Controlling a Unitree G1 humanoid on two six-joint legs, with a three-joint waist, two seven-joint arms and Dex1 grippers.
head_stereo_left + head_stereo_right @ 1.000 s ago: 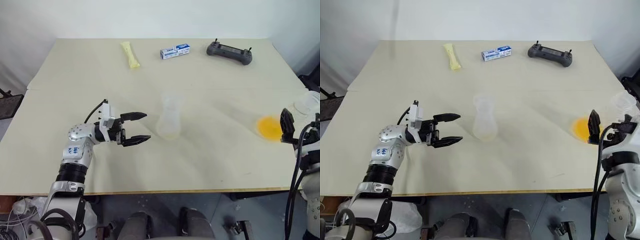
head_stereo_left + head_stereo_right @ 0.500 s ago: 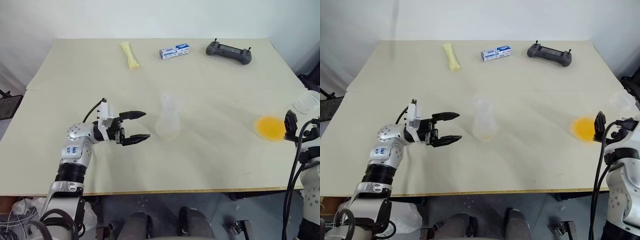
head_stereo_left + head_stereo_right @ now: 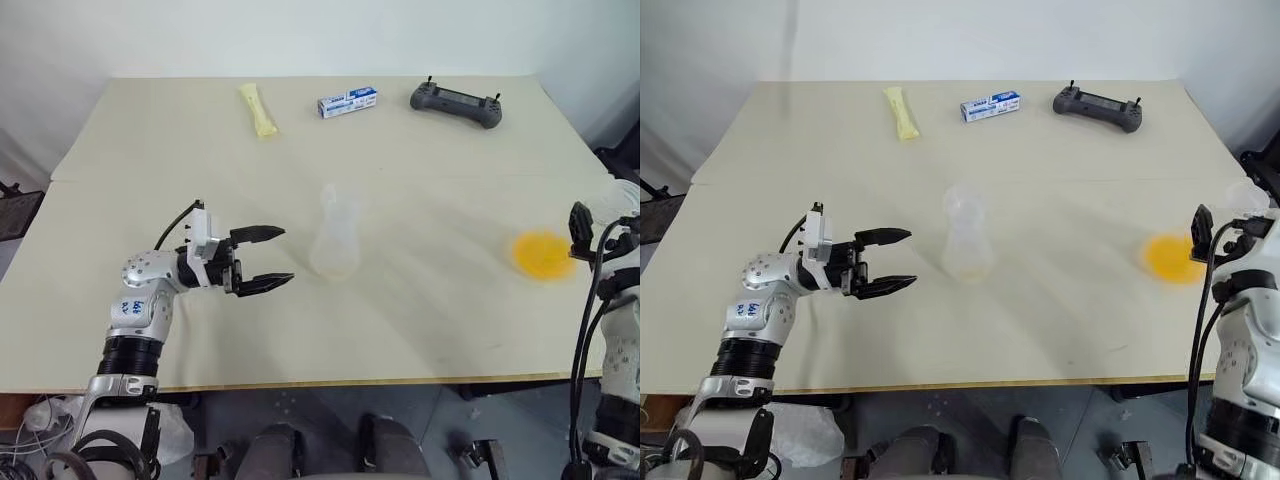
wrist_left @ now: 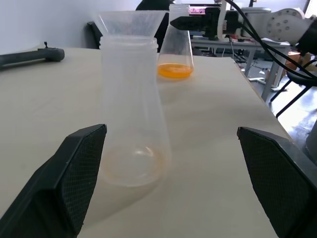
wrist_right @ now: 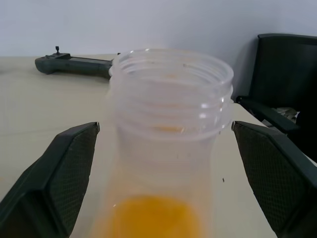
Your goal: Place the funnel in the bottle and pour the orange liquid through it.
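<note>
The clear bottle (image 3: 335, 240) stands upright at mid-table, and the small clear funnel (image 4: 131, 22) sits in its neck. My left gripper (image 3: 268, 258) hovers open just left of the bottle, pointing at it without touching. At the table's right edge, a second clear vessel (image 5: 171, 114) holds the orange liquid (image 3: 543, 255) in its base. My right gripper (image 3: 600, 228) is open, one finger on each side of that vessel's neck with a gap on both sides.
Along the far edge lie a yellow packet (image 3: 259, 109), a blue-and-white box (image 3: 347, 102) and a dark remote controller (image 3: 457, 103). A black chair (image 5: 285, 74) stands beyond the table's right side.
My right gripper has moved forward and outward, and its open fingers now straddle the neck of the vessel with the orange liquid. The left arm has hardly moved.
</note>
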